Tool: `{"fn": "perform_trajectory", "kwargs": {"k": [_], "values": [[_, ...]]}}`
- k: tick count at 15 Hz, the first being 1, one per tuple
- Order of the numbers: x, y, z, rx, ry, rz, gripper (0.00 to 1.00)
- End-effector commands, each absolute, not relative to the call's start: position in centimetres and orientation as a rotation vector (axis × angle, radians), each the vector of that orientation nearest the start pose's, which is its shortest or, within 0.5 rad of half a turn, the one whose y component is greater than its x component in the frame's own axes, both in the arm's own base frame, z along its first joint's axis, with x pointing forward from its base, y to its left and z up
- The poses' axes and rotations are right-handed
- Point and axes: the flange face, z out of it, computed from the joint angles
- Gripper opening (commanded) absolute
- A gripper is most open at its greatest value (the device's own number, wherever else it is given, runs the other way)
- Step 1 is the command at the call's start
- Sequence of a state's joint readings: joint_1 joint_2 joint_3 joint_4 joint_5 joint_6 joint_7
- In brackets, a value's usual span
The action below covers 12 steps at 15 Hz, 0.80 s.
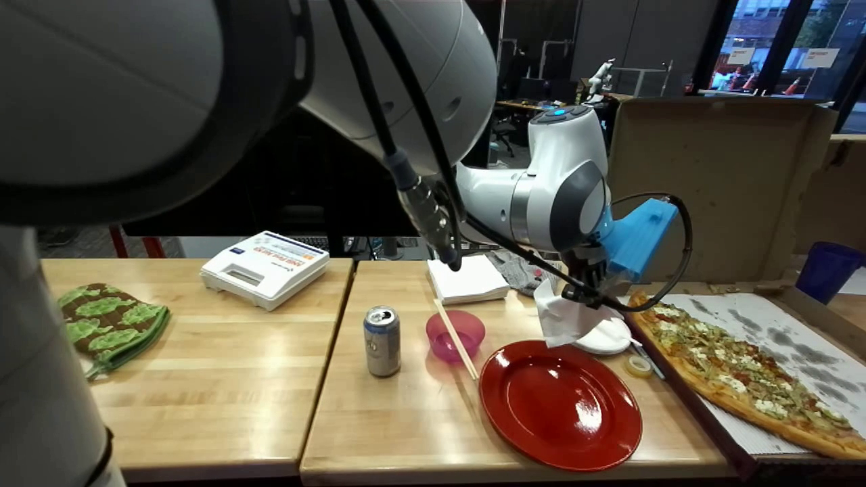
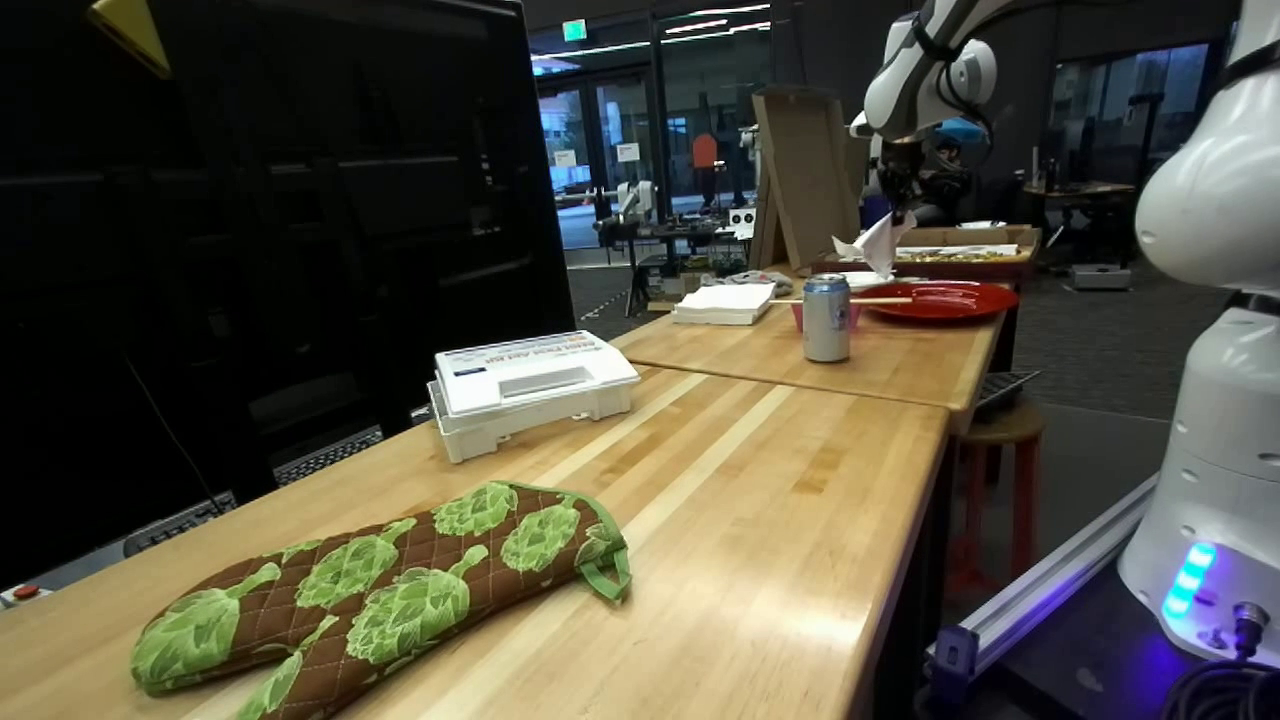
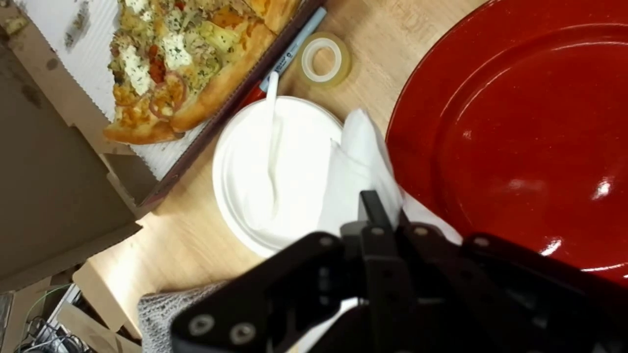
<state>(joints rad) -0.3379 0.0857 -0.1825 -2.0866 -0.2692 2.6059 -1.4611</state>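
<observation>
Pincer [image 3: 390,213] tight on napkin [image 3: 365,169] nr red plate [image 3: 535,127], wht plate [image 3: 304,164] (utensil [image 3: 271,110] atop) & pizza [image 3: 196,63]

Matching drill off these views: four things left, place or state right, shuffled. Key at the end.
Things
1. Chopsticks
2. White napkin
3. Silver can
4. Tape roll

Place or state
A. Standing upright
B. Lying beside the marker
C. Resting across the pink bowl
D. Held between the jaws

Pairs: 1-C, 2-D, 3-A, 4-B
</observation>
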Motion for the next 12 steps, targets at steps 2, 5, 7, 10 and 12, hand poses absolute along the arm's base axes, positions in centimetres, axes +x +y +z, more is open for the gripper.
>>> {"fn": "perform_trajectory", "kwargs": {"k": [2,5,7,10,12], "values": [[49.8,-28.0,43.9,-3.043,-1.951,-0.147,0.0],[48.4,-27.8,43.3,-3.044,-1.945,-0.141,0.0],[47.4,-27.7,43.1,-3.053,-1.939,-0.153,0.0],[45.6,-27.5,42.7,-3.058,-1.953,-0.15,0.0],[44.2,-27.3,42.4,-3.056,-1.975,-0.143,0.0]]}}
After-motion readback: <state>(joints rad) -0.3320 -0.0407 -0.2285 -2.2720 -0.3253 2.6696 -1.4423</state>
